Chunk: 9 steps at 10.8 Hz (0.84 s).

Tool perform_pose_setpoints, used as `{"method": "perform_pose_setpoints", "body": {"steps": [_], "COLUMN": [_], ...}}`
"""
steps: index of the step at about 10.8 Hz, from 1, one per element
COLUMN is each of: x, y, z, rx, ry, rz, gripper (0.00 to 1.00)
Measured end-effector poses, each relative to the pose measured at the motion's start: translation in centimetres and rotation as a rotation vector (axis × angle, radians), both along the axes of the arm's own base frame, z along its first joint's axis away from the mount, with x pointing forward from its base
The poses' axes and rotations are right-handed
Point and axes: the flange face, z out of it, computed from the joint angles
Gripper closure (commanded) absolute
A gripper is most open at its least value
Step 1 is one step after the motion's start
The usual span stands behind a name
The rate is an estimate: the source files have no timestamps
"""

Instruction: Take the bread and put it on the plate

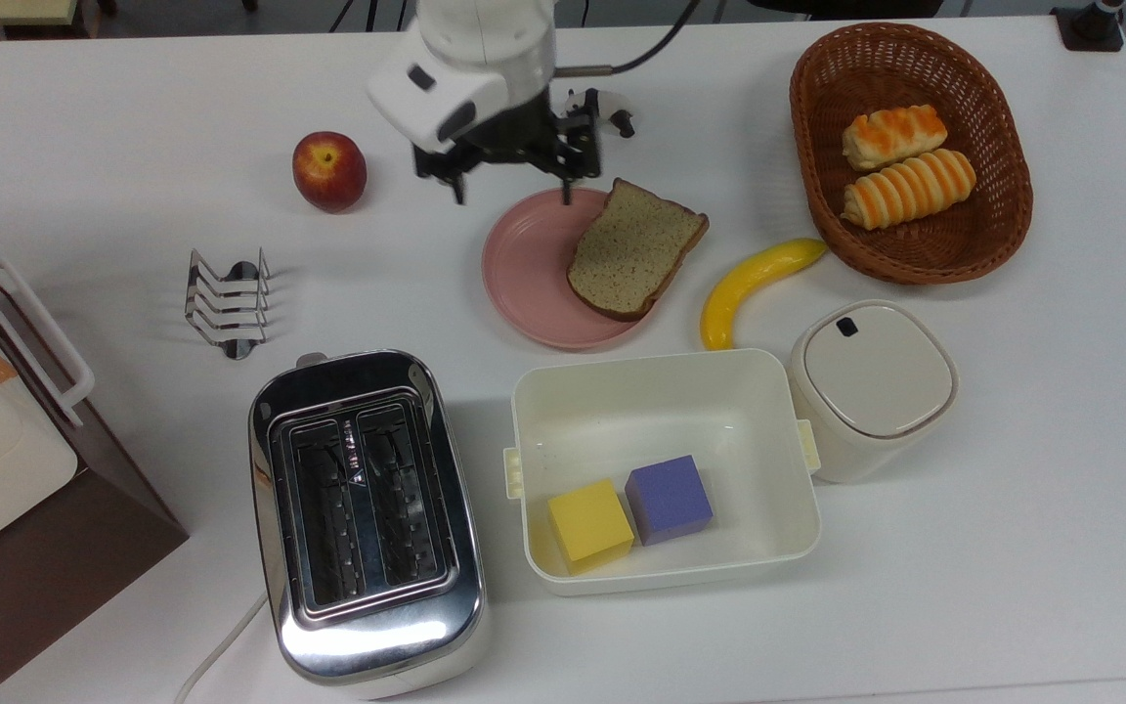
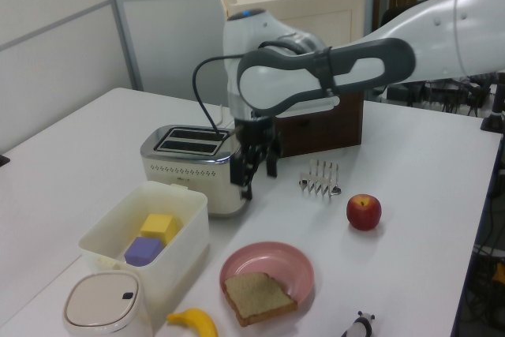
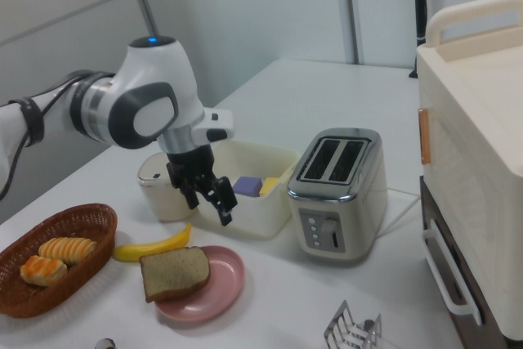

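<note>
The bread (image 1: pixel 636 249), a brown slice with a darker crust, lies tilted on the pink plate's rim. Its crust end overhangs the rim on the top view's right. My gripper (image 1: pixel 510 194) hangs open and empty above the plate's far edge in the top view, clear of the slice. In the left view the gripper (image 2: pixel 259 179) is well above the plate (image 2: pixel 268 261) and the bread (image 2: pixel 259 296). The right view shows the gripper (image 3: pixel 208 207) raised in front of the white tub.
A banana (image 1: pixel 755 286) and a wicker basket (image 1: pixel 817 176) of striped rolls lie to the top view's right of the plate. A white tub (image 1: pixel 666 391) with two cubes, a lidded canister (image 1: pixel 871 386), a toaster (image 1: pixel 365 518), a toast rack (image 1: pixel 228 303) and an apple (image 1: pixel 328 171) surround it.
</note>
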Motion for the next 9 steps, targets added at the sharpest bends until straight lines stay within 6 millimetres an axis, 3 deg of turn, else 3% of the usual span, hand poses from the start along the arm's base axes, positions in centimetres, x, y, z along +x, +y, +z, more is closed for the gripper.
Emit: {"method": "perform_pose_setpoints", "body": {"steps": [5,9], "x": [-0.1,-2.0], "y": [-7.4,-8.0], "z": [3.0,6.2], "rx": [-0.091,-0.084], "ry": [-0.055,-0.060], "rz": [-0.119,-0.132], "gripper": [0.00,0.00]}}
